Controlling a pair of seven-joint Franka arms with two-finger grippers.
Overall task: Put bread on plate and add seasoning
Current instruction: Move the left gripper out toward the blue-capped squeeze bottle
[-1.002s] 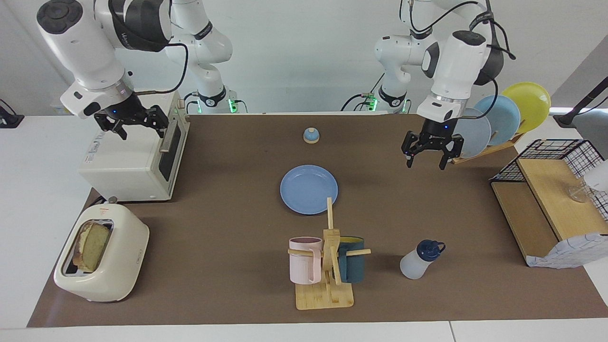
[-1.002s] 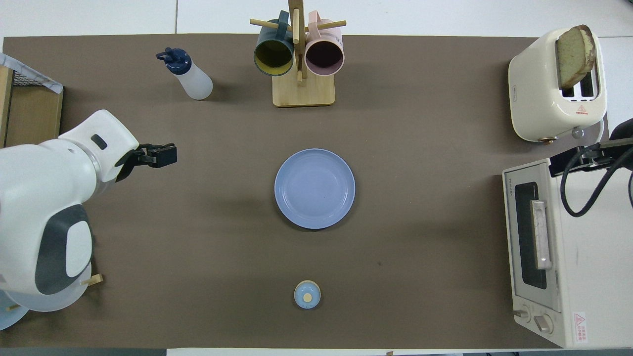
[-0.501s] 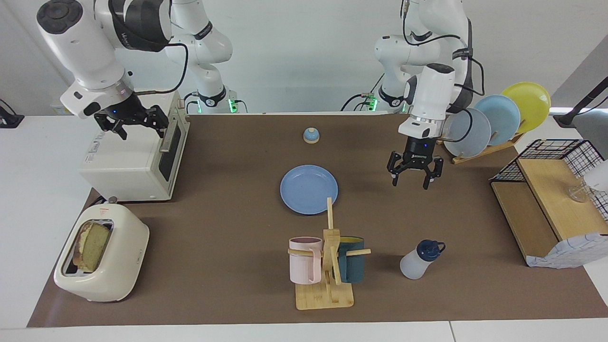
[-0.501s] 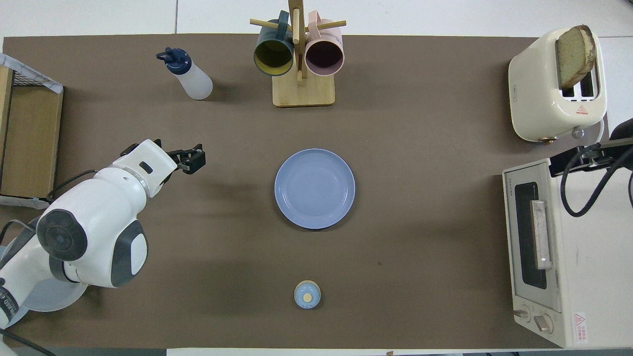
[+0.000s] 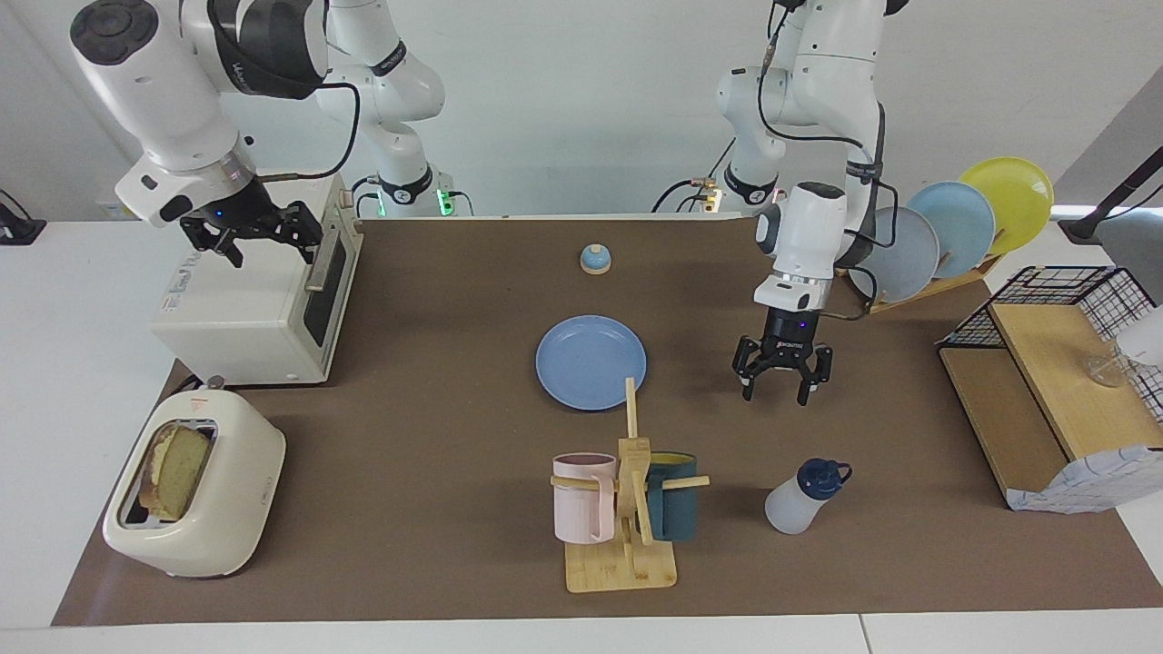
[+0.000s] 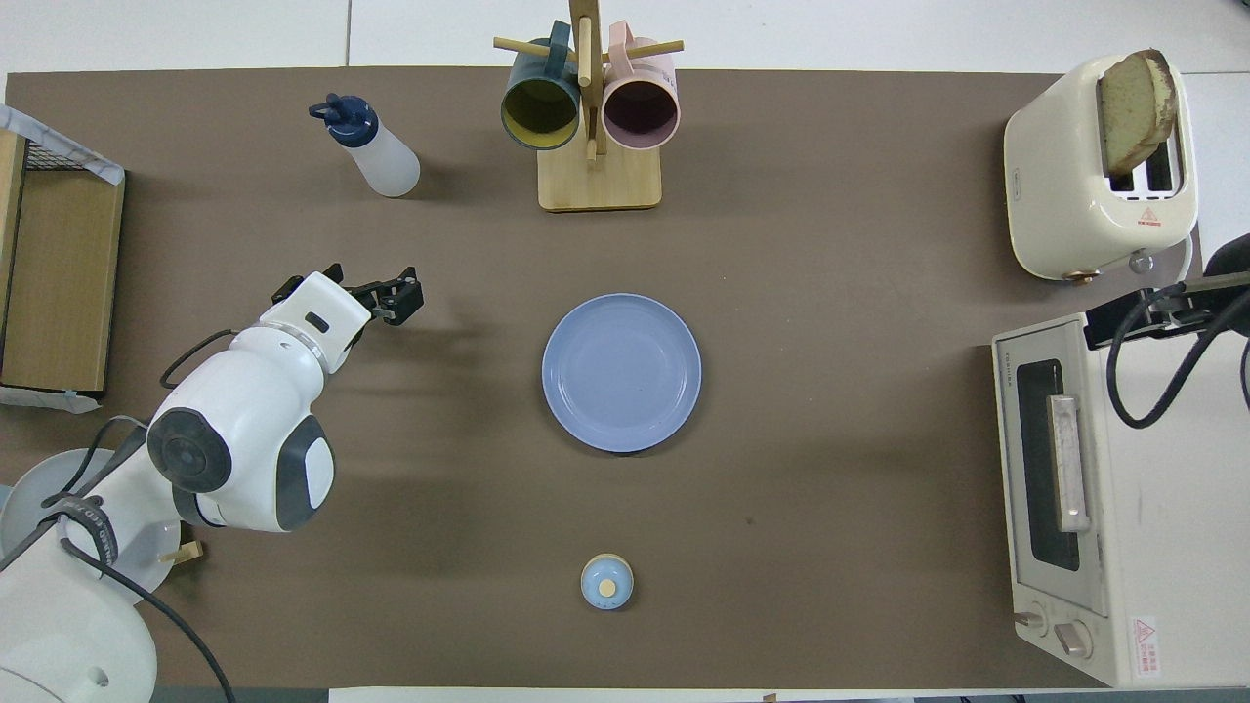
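The bread stands in the toaster at the right arm's end of the counter, untouched; the right gripper waits over the oven, jaws released; the plate lies bare mid-counter; the left gripper, jaws spread and empty, hangs between plate and seasoning; descending off-centre could topple that leaning bottle.
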